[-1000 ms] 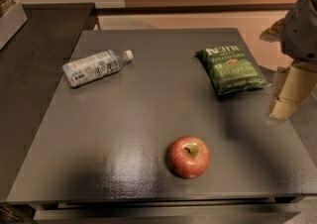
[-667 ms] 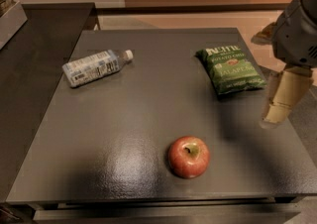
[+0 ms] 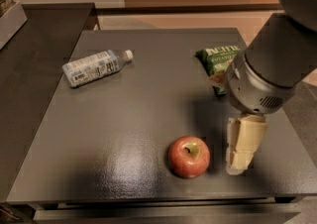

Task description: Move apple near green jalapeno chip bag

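Far left, the clear water bottle [image 3: 94, 68] is lying on its side on the dark tabletop [image 3: 124, 119], cap pointing right, same spot as a second ago. Moving right, the apple [image 3: 188, 156] is sitting near the front edge, stem dimple up, and it hasn't budged either. The green chip bag [image 3: 218, 57] is lying flat toward the back right, well apart from the apple, but now the big grey arm [image 3: 272, 69] is covering its lower right part, where before the whole bag was showing. The real change is the claw [image 3: 242, 146]. It was hanging out by the right edge of the tabletop, and now it's swinging in and down, hanging just to the right of the apple, not touching it as far as I can see. The claw is apart.
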